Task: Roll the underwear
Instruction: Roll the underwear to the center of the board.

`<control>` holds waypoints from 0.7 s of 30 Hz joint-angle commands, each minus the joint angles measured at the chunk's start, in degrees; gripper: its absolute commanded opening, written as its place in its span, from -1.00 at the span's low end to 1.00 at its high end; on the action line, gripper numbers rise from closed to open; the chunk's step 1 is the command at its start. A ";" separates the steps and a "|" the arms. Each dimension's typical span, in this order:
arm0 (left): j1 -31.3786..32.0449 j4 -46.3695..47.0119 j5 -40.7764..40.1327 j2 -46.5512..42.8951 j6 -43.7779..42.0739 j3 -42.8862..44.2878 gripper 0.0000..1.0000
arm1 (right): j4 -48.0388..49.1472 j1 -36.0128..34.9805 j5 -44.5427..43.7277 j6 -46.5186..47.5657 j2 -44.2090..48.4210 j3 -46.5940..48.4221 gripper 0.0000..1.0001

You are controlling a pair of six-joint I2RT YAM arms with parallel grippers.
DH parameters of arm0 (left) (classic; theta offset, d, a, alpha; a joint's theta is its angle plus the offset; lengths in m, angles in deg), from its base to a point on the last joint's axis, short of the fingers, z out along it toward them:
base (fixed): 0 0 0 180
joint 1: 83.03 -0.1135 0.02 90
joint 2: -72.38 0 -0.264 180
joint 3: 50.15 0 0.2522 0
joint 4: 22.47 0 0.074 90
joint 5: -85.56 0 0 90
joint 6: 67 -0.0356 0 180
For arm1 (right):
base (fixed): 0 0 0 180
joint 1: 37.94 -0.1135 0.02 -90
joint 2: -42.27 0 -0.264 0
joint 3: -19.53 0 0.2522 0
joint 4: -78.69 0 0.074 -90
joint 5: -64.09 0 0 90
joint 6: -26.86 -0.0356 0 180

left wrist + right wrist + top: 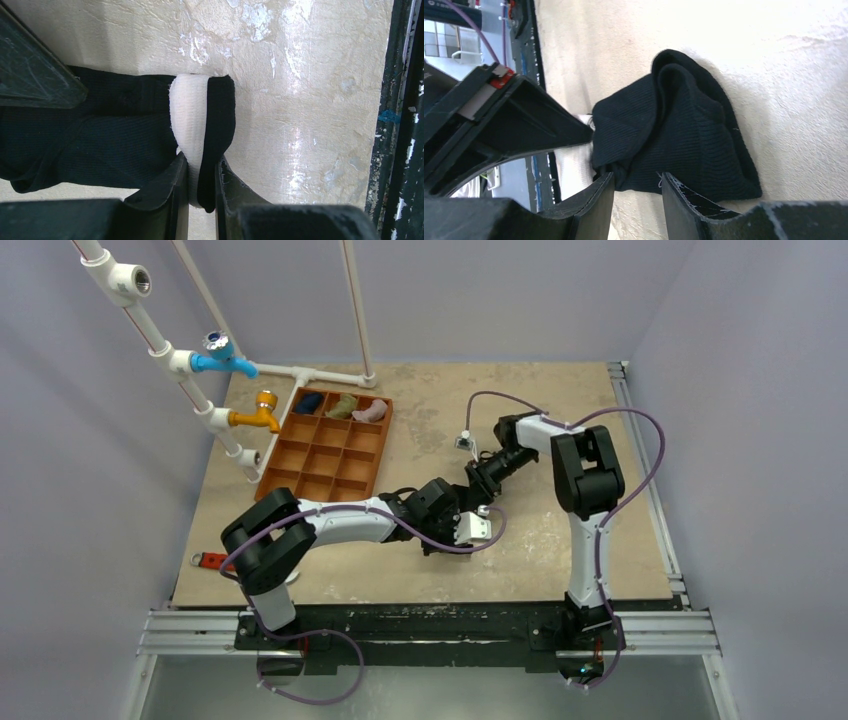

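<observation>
— Nearest: left hand [201, 166], clamped on underwear [100, 140] at its white-lined hem, likely anchoring it for rolling.
— Location?
— Mid-tabletop [300, 100], toward near edge. Also right hand [638, 182]: fingers flank bunched end; grip cannot be told.

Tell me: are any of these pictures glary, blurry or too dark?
Left wrist: pale glare streaks the table beside the underwear, whose black cloth reads nearly flat. Right wrist: table washed out at upper right, yet the cloth's ribbing shows sharply; the near fingers are dark. Top external: even, soft light.
</observation>
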 commanded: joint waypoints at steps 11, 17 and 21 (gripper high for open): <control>-2.29 -13.18 4.67 1.65 2.87 1.83 -1.00 | 18.33 -0.09 -15.61 -16.26 7.56 -9.85 -0.25; -7.86 -20.01 13.99 5.51 5.60 7.42 -1.00 | 19.66 -0.05 -16.96 -17.36 9.03 -10.95 -0.25; -11.01 -22.90 19.83 9.14 6.74 10.98 -1.00 | 19.24 -0.04 -15.85 -17.27 9.12 -10.74 -0.23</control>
